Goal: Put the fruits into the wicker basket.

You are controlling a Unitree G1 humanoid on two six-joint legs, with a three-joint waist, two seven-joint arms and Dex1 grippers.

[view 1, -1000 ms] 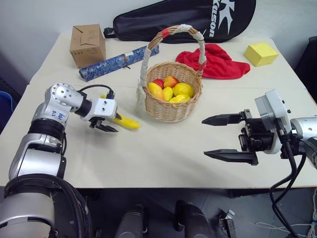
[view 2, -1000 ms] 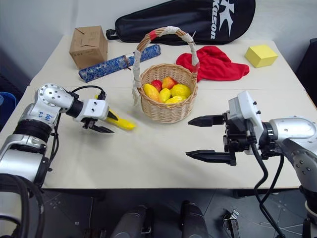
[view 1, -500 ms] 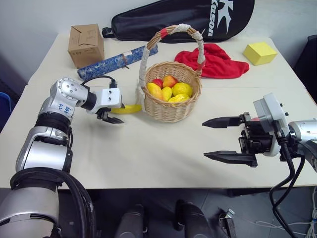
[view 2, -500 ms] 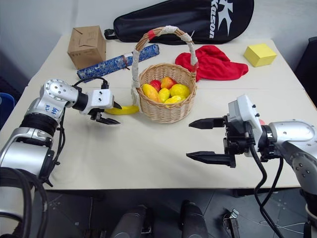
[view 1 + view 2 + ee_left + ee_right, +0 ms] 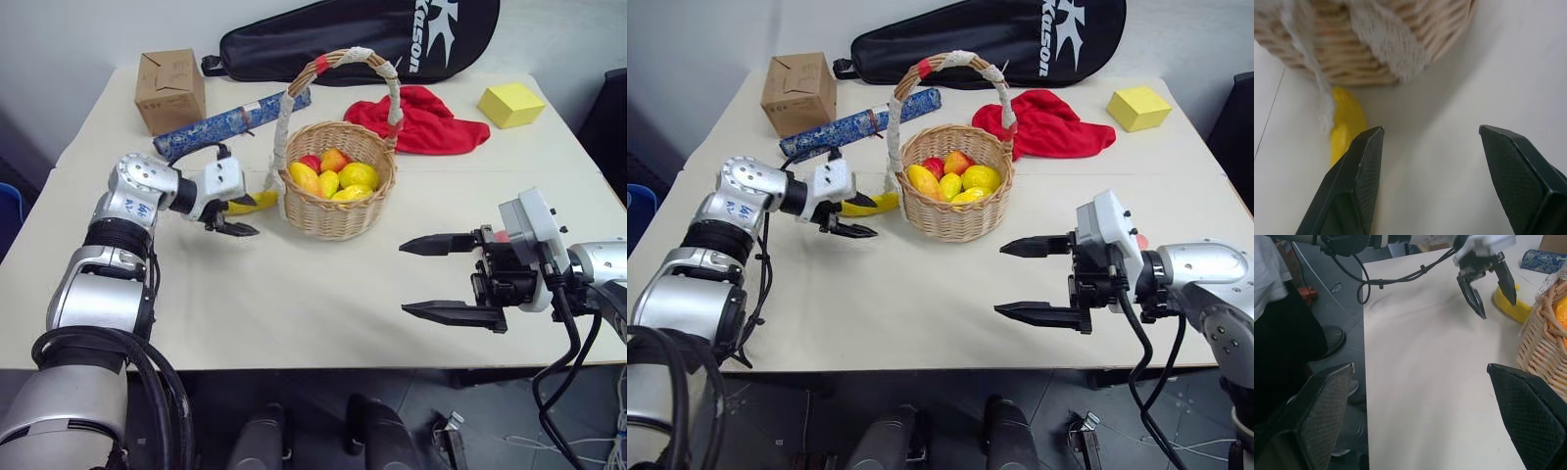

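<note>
My left pincer (image 5: 238,216) released, empty; banana (image 5: 251,205) beside and partly under one finger, lying with one end at basket (image 5: 338,215). Right pincer (image 5: 436,277) wide apart, farther off.

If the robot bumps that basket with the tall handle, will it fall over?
Probably not. The wicker basket has a wide round base flat on the table, and the fruit piled low inside likely steadies it. A push would more likely slide it. Its tall taped handle makes a high bump riskier.
</note>
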